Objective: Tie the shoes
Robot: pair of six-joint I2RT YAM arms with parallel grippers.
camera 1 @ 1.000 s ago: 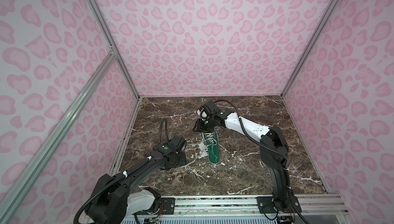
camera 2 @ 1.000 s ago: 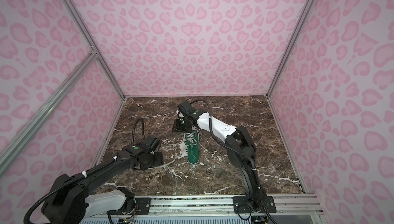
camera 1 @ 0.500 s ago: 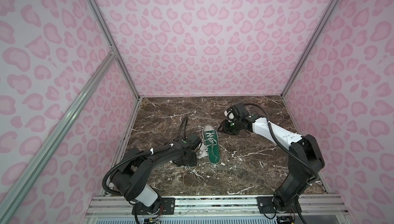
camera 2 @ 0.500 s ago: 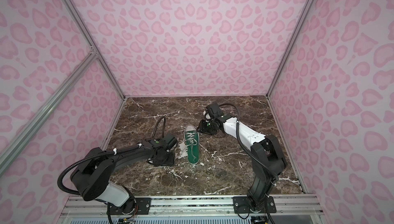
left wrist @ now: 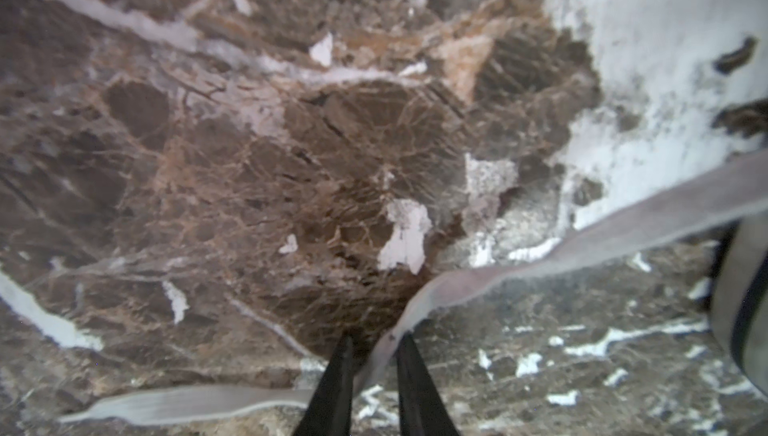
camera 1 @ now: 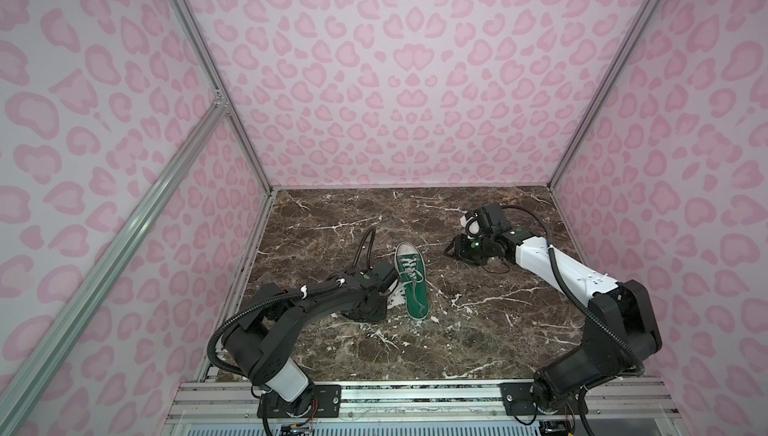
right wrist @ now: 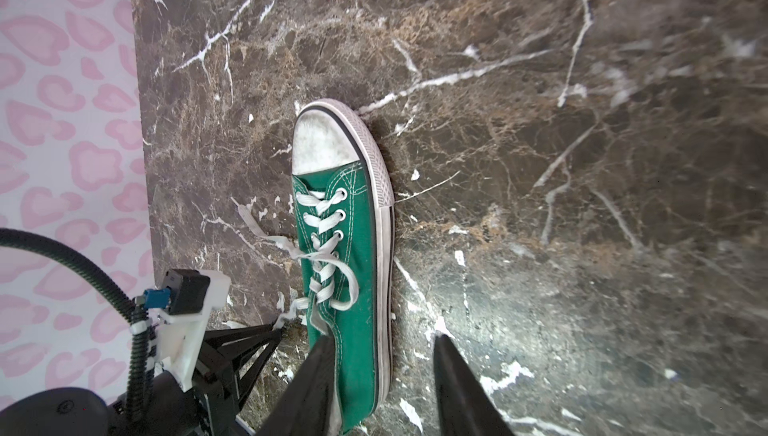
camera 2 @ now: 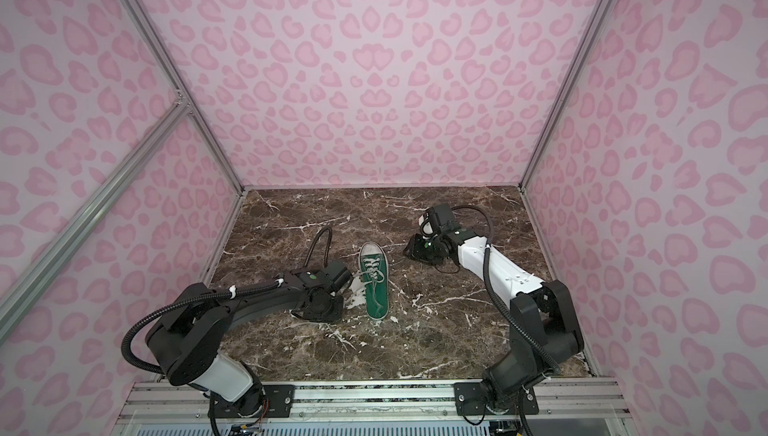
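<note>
A green sneaker lies on the marble floor, white toe cap toward the back wall, its white laces loose. One lace runs off the shoe's left side to my left gripper, which is low on the floor and shut on it; the lace's tail lies flat past the fingers. In the right wrist view those fingers meet at the lace. My right gripper is open and holds nothing, well right of the toe.
The brown marble floor has white veins that look like lace. Pink patterned walls close in three sides, with aluminium posts at the corners. A metal rail runs along the front. The left arm's cable loops up to the left of the shoe.
My right gripper has left the shoe's toe and swung away to the right. My left gripper has slid in to the shoe's left side and closed on a lace.
</note>
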